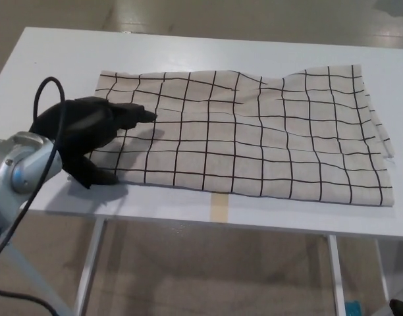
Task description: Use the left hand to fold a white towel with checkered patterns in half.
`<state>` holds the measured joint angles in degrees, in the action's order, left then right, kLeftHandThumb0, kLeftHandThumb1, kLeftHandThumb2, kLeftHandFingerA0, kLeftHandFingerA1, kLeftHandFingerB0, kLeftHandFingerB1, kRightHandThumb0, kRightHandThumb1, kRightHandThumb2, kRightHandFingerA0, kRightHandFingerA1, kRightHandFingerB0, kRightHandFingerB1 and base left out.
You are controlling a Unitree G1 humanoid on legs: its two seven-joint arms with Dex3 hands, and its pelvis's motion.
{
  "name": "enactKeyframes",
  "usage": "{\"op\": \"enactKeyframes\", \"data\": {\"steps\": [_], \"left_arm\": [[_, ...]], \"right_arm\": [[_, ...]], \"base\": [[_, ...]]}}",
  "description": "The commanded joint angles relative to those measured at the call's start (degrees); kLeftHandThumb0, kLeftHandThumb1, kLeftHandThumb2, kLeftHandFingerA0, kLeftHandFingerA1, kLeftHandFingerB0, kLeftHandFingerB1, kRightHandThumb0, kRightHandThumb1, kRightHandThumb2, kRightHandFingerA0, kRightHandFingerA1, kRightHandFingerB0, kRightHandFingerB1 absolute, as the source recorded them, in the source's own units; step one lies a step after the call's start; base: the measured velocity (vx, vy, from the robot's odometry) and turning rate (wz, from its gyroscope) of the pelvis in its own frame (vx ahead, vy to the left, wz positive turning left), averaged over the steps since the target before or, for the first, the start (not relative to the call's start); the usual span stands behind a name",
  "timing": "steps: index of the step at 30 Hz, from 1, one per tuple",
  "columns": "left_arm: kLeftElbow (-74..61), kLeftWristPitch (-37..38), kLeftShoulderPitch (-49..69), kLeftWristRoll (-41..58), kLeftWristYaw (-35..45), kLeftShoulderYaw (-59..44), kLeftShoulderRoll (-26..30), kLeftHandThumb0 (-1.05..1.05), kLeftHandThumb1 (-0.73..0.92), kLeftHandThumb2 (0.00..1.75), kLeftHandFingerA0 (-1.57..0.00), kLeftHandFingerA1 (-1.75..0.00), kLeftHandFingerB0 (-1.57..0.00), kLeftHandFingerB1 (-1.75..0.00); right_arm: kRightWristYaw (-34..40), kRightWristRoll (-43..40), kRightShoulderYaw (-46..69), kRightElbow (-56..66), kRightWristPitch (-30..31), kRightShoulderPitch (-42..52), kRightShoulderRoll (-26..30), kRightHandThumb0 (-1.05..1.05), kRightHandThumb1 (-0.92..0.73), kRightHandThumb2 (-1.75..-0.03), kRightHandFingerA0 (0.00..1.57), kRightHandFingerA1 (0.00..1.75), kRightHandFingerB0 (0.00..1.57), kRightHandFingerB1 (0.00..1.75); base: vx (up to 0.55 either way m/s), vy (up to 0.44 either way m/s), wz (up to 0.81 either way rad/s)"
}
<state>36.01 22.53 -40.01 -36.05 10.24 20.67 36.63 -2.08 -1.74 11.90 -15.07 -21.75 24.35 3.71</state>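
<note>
A white towel [254,131] with a black checkered grid lies spread on the white table [188,52], slightly rumpled, with layered edges at its right side. My left hand [86,131] hovers over the towel's left edge, its two fingers pointing right above the cloth and its thumb hanging down near the front left corner. The fingers are apart and nothing is held between them. Only a black tip of my right hand shows, at the bottom right corner.
The table's front edge [221,224] runs just below the towel, with a strip of tan tape [219,209] on it. Table legs and a grey floor show beneath. A black cable loops above my left forearm [20,171].
</note>
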Motion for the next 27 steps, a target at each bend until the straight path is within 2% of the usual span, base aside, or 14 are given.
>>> {"op": "enactKeyframes", "data": {"steps": [1,16,17,18,19,22,24,27], "left_arm": [[11.1,3.5,-4.8,-9.9,-18.4,5.2,-1.8,-0.26,0.5,0.6,-0.2,-0.32,-0.19,-0.32],[19.0,2.9,-7.5,-12.3,-24.3,12.0,-5.4,-0.22,0.51,0.57,-0.16,-0.29,-0.13,-0.29],[19.1,2.6,-7.4,-12.5,-24.4,12.4,-5.7,-0.16,0.54,0.97,0.0,-0.49,0.0,-0.49],[19.3,2.6,-7.4,-12.6,-24.4,12.6,-5.9,-0.16,0.54,0.97,0.0,-0.49,0.0,-0.49],[19.6,2.5,-7.6,-12.4,-24.3,13.0,-6.2,-0.24,0.49,0.57,-0.1,-0.28,-0.09,-0.24],[20.2,2.0,-7.8,-12.1,-23.7,13.3,-6.9,-0.3,0.47,0.54,-0.07,-0.26,-0.05,-0.26],[20.2,1.3,-7.6,-11.7,-22.8,13.2,-7.5,-0.3,0.43,0.66,-0.04,-0.23,-0.04,-0.23],[20.3,0.7,-7.2,-11.5,-22.3,13.2,-8.0,-0.32,0.42,0.66,-0.03,-0.2,-0.02,-0.23]], "right_arm": [[-0.3,-1.3,0.3,0.7,1.6,1.0,0.1,-0.22,-0.7,-0.6,0.4,0.6,0.44,0.54],[0.1,-0.4,0.0,1.8,1.1,2.4,0.0,-0.22,-0.7,-0.6,0.4,0.6,0.44,0.54],[0.1,-0.6,0.1,1.8,1.2,2.3,0.0,-0.22,-0.7,-0.6,0.4,0.6,0.44,0.54],[0.1,-0.6,0.1,1.8,1.2,2.3,0.0,-0.22,-0.7,-0.6,0.4,0.6,0.44,0.54],[0.2,-0.5,0.1,1.9,1.3,2.2,-0.1,-0.22,-0.7,-0.6,0.4,0.6,0.44,0.54],[0.2,-0.8,0.1,1.6,0.9,2.0,-0.3,-0.22,-0.7,-0.6,0.4,0.6,0.44,0.54],[0.1,-1.1,0.3,1.3,0.9,1.9,-0.3,-0.22,-0.7,-0.6,0.4,0.6,0.44,0.54],[-0.1,-1.5,0.4,1.3,1.3,1.9,-0.4,-0.22,-0.7,-0.6,0.4,0.6,0.44,0.54]], "base": [[0.0,0.0,0.0],[0.0,0.0,0.0],[0.0,0.0,0.0],[0.0,0.0,0.0],[0.0,0.0,0.0],[0.0,0.0,0.0],[0.0,0.0,0.0],[0.0,0.0,0.0]]}}
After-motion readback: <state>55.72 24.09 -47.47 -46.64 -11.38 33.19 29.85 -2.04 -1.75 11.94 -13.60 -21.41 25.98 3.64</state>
